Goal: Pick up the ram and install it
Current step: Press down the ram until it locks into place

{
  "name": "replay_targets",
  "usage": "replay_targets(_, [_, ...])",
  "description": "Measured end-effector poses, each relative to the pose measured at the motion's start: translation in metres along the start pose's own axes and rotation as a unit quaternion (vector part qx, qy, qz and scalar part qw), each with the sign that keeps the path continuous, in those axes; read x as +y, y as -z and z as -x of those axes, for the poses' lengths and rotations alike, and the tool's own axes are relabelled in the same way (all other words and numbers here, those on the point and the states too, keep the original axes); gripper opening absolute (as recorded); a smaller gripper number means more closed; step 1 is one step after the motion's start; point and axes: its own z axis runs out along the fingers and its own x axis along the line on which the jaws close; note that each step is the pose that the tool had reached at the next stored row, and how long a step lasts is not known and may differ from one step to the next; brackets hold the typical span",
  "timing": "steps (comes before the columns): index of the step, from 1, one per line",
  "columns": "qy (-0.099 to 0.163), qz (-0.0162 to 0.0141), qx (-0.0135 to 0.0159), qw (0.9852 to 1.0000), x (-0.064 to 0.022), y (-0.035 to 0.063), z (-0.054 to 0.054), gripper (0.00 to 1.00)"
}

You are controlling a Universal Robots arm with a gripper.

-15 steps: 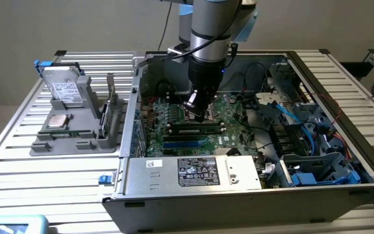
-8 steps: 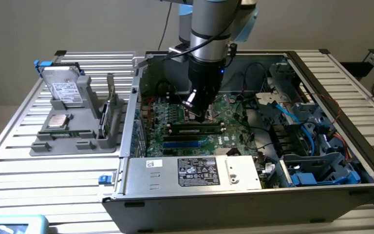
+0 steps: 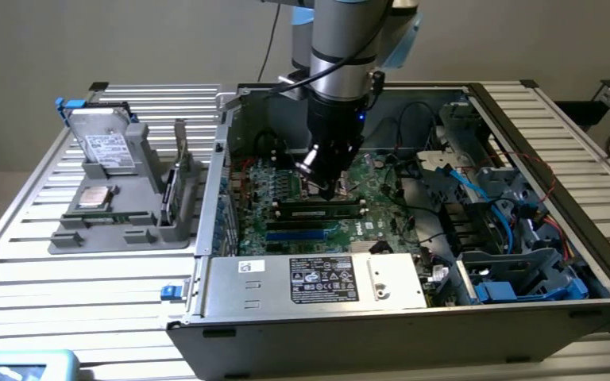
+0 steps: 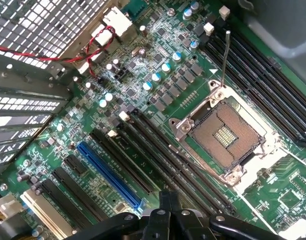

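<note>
The ram (image 3: 321, 212) is a long narrow dark-green stick. It stands on edge in a slot of the motherboard (image 3: 283, 190) inside the open computer case (image 3: 390, 317). My gripper (image 3: 326, 189) hangs tip-down right over the stick's middle, touching it or just above it; I cannot tell which. Its fingers are shut with nothing between them. In the wrist view the shut fingertips (image 4: 168, 202) point at the long black memory slots (image 4: 163, 155) beside the empty processor socket (image 4: 225, 135). The arm hides the part of the stick beneath it.
A blue slot (image 4: 108, 172) and more black slots lie near the fingers. Cables and drive cages (image 3: 507, 214) fill the case's side on the exterior view's right. A grey tray (image 3: 125, 230) outside the case holds a hard drive (image 3: 102, 143), a silver chip (image 3: 95, 197) and an upright card (image 3: 181, 186).
</note>
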Motion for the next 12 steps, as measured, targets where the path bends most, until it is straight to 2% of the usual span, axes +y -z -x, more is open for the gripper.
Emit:
replay_targets(6, [-0.039, 0.0030, 0.0015, 0.9992, -0.0001, 0.0000, 0.0000, 0.11])
replay_targets(12, [-0.078, 0.0061, 0.0033, 0.9969, -0.0001, 0.0000, 0.0000, 0.11])
